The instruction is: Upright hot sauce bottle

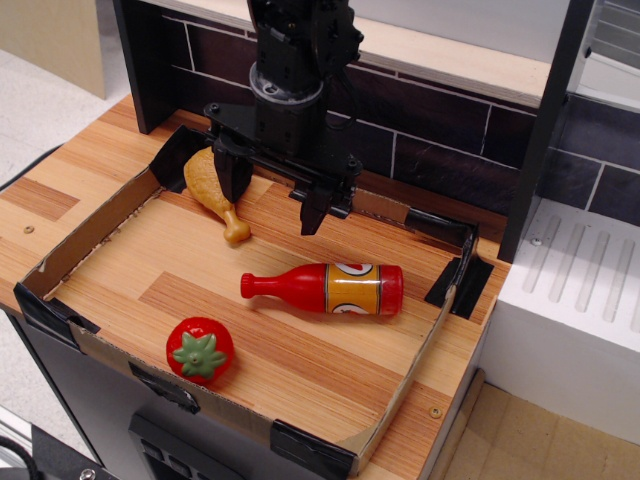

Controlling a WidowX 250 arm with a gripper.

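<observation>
You are looking at 1 hot sauce bottle point(328, 288), and it is lying on its side near the middle of the desk point(300, 350), its red cap pointing left and its base pointing right. The orange-yellow label band is facing up, with 2 white ovals showing on it. Nothing is touching the bottle.

Your 1 hand point(273, 195) is hanging above the back part of the desk, behind the bottle and apart from it. Its 2 fingers point(316, 212) are pointing down and standing wide apart, with nothing between them.

You are also seeing 1 chicken drumstick point(216, 190) lying at the back left, just beside the left finger, partly hidden by it; whether they are touching, you cannot tell. 1 red tomato point(200, 351) with a green star-shaped top is sitting near the front left, well apart from the bottle. A low cardboard rim point(85, 235) with black tape at the corners is running around all 3 items.
</observation>
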